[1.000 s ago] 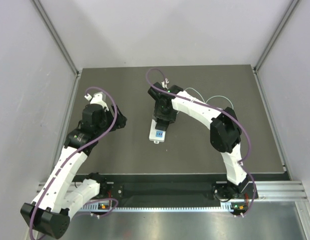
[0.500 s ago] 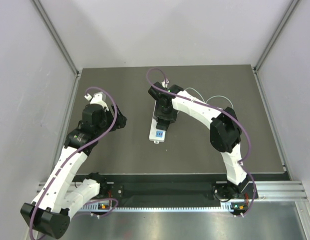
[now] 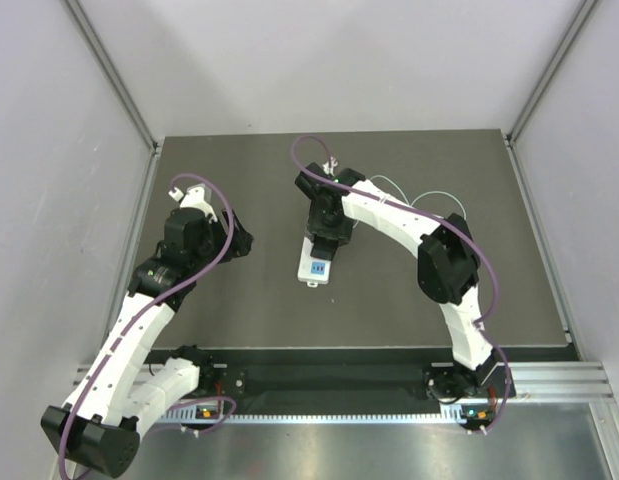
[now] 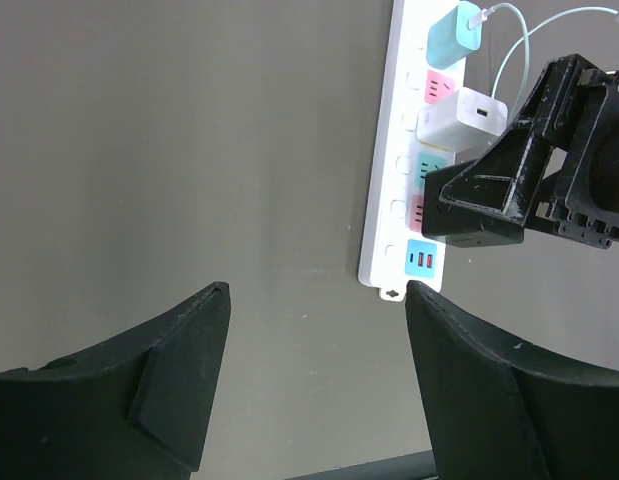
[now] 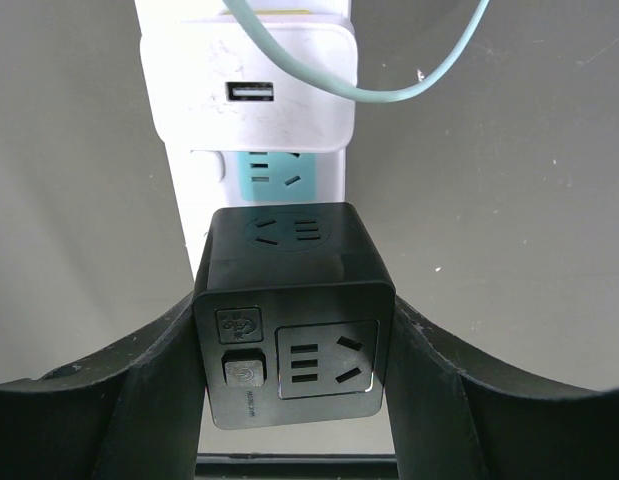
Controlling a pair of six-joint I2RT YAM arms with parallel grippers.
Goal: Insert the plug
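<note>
The teal-green plug (image 4: pixel 455 32) on its thin white cable (image 4: pixel 514 40) sits in the far end of the long white power strip (image 4: pixel 394 180). Beside it a plain white block (image 4: pixel 459 118) also sits on the strip. My right gripper (image 5: pixel 294 330) is shut on a black cube adapter (image 5: pixel 294 330) and holds it over the strip (image 5: pixel 179 215), just near of the white block (image 5: pixel 249 90). I cannot tell whether the cube is seated. The teal plug is hidden in the right wrist view. My left gripper (image 4: pixel 317 300) is open and empty, left of the strip's near end.
The strip (image 3: pixel 314 268) lies on the dark mat (image 3: pixel 239 300), with a blue USB panel (image 4: pixel 421 259) at its near end. The cable loops on the mat to the right (image 3: pixel 429 200). Grey walls enclose the mat on three sides.
My right gripper with the black cube has not moved. The left arm has not moved.
</note>
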